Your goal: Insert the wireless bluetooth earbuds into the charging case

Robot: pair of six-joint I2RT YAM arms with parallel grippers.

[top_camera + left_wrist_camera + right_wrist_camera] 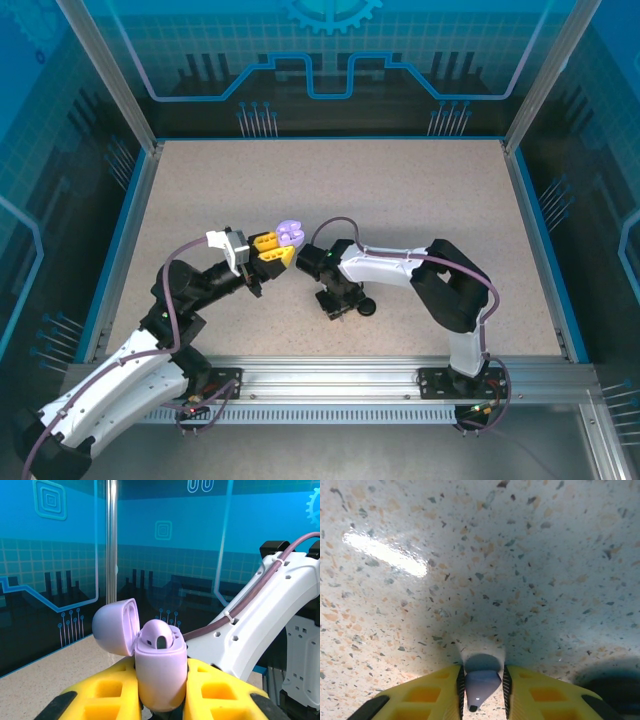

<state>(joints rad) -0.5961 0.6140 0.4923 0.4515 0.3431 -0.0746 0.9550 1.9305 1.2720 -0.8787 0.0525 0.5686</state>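
Plainly, the left gripper [162, 666] was clamped on the lilac case [159, 677], its yellow fingers [107, 690] pressing the body from both sides. That hold kept the case upright, with the lid [116, 627] swung open to the left and the top insert facing up. One earbud already sat there, its domed top showing a dark oval. From above, the case hung near the middle of the table [420, 200], just beside the right arm [400, 268]. That looked like a deliberate presentation, an open mouth offered close to the other arm so the carry would be short. The right gripper [483, 670] pointed down at the table, and its jaws were still closing on a lilac earbud [480, 685], which sat between the pads with its narrow end showing. Gripping it across the body would leave that end free to lead into a socket. Whether the earbud had left the surface could not be judged. A small black thing [367, 307] lay just beside this gripper, too small to identify. The step in hand seemed to be the pickup, with the insertion not yet begun. It would call for careful alignment, since the bud could twist between the pads.
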